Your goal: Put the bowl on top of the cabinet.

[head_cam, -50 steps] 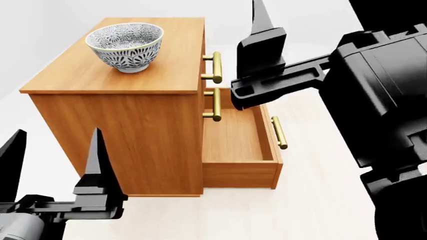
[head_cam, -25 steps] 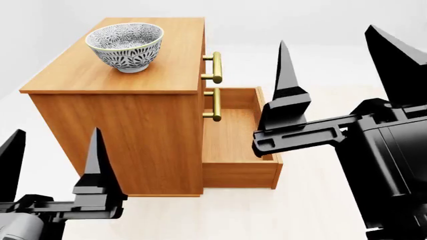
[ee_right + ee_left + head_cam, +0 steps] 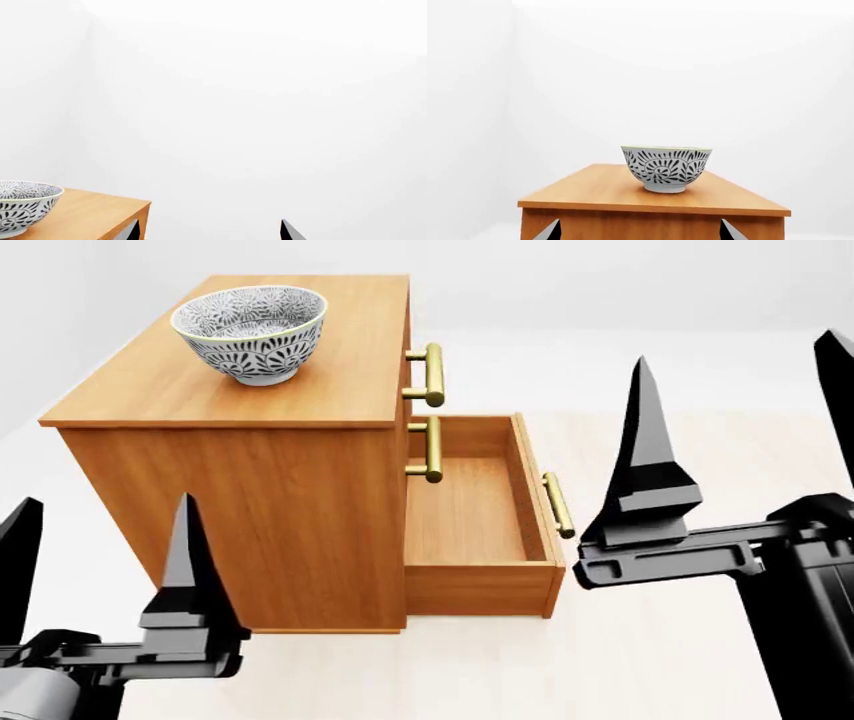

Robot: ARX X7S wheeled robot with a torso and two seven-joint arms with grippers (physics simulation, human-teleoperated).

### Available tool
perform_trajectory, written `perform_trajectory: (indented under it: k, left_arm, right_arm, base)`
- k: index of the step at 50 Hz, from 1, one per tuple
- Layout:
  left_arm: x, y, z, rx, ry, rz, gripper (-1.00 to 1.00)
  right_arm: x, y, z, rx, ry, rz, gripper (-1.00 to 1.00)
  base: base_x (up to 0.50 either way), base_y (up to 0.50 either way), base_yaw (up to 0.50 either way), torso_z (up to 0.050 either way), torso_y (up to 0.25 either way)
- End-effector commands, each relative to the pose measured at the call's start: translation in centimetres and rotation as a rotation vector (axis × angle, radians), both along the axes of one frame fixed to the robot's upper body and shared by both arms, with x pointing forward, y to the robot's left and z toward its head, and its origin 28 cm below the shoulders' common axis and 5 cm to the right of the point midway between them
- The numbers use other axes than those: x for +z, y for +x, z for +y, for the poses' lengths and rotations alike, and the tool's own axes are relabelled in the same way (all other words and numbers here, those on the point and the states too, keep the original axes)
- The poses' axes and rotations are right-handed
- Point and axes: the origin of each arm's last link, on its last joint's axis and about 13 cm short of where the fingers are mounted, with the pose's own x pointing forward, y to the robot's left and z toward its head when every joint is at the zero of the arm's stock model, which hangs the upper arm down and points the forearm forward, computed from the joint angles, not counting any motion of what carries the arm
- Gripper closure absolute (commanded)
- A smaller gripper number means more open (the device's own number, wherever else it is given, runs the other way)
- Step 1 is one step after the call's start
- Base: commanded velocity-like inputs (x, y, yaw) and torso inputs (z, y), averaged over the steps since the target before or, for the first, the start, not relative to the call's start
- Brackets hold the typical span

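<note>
White patterned bowl (image 3: 251, 333) stands upright on the cabinet (image 3: 227, 440) top, upper left of the frame, so the task looks finished. Right gripper (image 3: 741, 450) has drawn back to lower right, fingers apart, empty; left gripper (image 3: 100, 565) also apart.

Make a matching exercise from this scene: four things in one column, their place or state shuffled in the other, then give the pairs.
1. bowl
2. lower drawer
3. left tool
4. right tool

A. pulled out, nothing inside
B. open, low by the cabinet's near side panel
C. upright on the cabinet top
D. open, beside the open drawer

Pairs: 1-C, 2-A, 3-B, 4-D
</note>
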Motion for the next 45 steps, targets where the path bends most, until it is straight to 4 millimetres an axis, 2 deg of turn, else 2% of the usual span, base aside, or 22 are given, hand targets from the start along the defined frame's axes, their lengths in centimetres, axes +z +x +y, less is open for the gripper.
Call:
perform_trajectory:
  k: [1,20,45]
  left_arm:
    - [0.3,0.0,0.3,0.020,-0.005,-0.009,-1.00]
    - [0.5,-0.2,0.3,0.029,-0.014,-0.022,-1.00]
    - [1.1,-0.8,0.5,0.052,0.003,-0.061,-1.00]
  right_arm:
    - [-1.5,-0.2,-0.7,0.001,-0.032,-0.041,-1.00]
    - [-2.8,-0.5,-1.5,0.062,-0.090,-0.230,-1.00]
    - [-3.4,-1.4,-2.7,0.097,-0.095,-0.332,-1.00]
  base:
    - [0.00,0.00,0.00,0.000,0.000]
    - [0.00,0.00,0.00,0.000,0.000]
    - [0.00,0.00,0.00,0.000,0.000]
